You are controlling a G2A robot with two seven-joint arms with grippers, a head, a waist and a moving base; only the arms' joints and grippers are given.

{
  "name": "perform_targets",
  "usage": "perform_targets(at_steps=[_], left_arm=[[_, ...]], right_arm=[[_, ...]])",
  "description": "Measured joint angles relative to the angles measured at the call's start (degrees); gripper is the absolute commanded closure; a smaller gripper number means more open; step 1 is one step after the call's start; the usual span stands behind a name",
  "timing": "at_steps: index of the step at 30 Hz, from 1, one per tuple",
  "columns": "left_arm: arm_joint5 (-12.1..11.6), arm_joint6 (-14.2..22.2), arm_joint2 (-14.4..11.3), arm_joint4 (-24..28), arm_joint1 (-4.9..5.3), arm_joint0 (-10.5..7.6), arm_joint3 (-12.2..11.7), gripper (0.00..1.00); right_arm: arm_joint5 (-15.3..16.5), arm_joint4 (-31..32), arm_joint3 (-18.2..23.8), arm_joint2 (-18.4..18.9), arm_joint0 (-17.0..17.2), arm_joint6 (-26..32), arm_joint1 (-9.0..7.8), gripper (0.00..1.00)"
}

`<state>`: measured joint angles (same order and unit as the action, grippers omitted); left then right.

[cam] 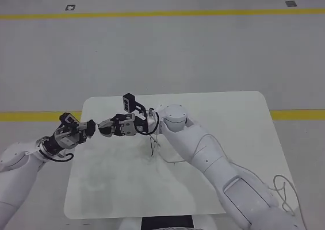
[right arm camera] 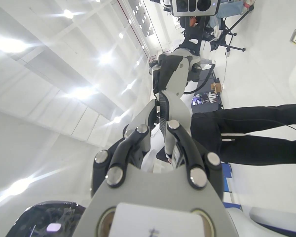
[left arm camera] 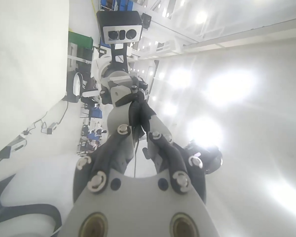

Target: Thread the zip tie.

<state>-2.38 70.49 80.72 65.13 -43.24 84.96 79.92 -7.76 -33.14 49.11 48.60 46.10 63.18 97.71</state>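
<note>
We see 1 thin black zip tie [left arm camera: 135, 156] hanging as a fine strand from the left gripper [left arm camera: 139, 117], jaws clamped on it; for the right gripper [right arm camera: 159, 99] we cannot tell.

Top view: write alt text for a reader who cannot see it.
The left tool and the right tool meet almost tip to tip over the left part of a white table. Behind the table lies a grey floor with yellow lines.
</note>
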Motion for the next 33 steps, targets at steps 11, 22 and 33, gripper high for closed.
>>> perform_targets(at_steps=[11,22,33], left_arm=[[0.64,-0.23,0.73,-1.06,-0.49,-0.01,-0.11,0.94],[1.08,0.00,1.01,-2.32,-0.99,-0.16,-0.25,0.90],[1.42,0.05,1.23,-3.33,-1.45,-0.36,-0.28,1.00]], right_arm=[[-0.63,0.10,-0.05,-0.18,0.07,-1.07,-0.19,1.00],[-0.85,0.26,0.04,-1.14,-0.26,-1.22,-0.06,1.00],[-0.94,0.23,-0.61,-1.79,-0.77,-1.33,0.09,1.00]])
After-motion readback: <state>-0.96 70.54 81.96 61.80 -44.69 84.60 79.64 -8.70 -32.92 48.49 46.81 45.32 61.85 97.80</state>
